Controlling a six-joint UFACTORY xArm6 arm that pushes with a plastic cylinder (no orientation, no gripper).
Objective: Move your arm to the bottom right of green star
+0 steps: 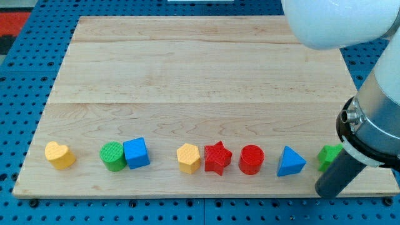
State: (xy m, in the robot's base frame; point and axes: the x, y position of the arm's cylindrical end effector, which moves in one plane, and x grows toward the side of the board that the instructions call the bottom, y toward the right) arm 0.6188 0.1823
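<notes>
My tip, the lower end of the straight dark rod, rests near the bottom-right corner of the pale wooden board; the rod carries no jaws, so there is nothing to open, close or grip, and it holds nothing. The green star-shaped block sits just above my tip, slightly toward the view's top, and is partly hidden behind the rod and the grey arm housing, so only its left portion shows and contact between rod and block cannot be confirmed. Judged from this position, my tip lies directly below the star or marginally to its left rather than clearly at its bottom right; the task appears nearly complete, with a short shift toward the view's right still outstanding, though the occlusion limits certainty. To the view's left of my tip, in order outward, stand 1 blue triangular block, 1 red cylindrical block, 1 red star-shaped block close beside 1 yellow hexagonal block, then, well apart, 1 blue cube block touching 1 green cylindrical block, and farthest away 1 yellow heart-shaped block. All 8 blocks form 1 row along the board's lower edge. The board rests on a blue perforated table.
</notes>
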